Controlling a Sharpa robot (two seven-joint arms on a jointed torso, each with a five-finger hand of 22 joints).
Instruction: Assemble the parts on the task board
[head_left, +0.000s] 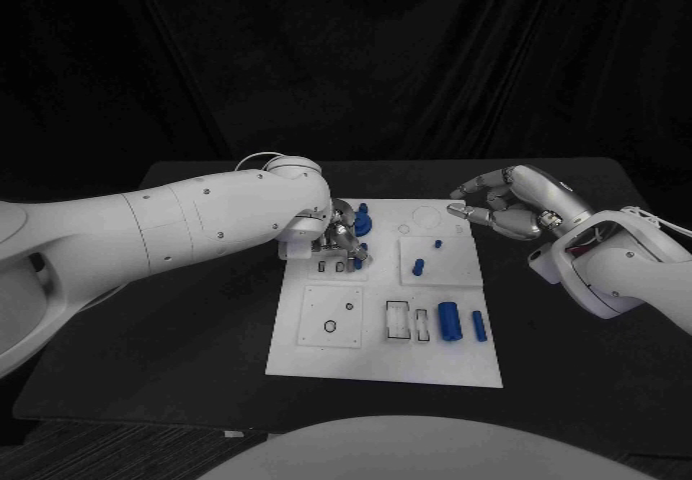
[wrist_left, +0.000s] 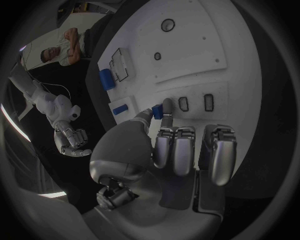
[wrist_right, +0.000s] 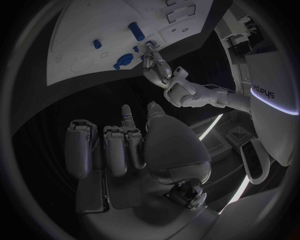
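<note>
The left hand (head_left: 335, 240) is low over the far left part of the task board (head_left: 387, 365); its thumb and one finger pinch a small blue part (wrist_left: 157, 112) just beside two dark slots, and the arm does not hide this grasp in the head view; the right hand (head_left: 508, 207) hovers beyond the board's far right corner, fingers curled in, holding nothing; other blue parts (head_left: 450, 320) lie near the board's right edge and one (head_left: 418, 267) in the middle; bare black table (head_left: 173, 370) is around the board.
</note>
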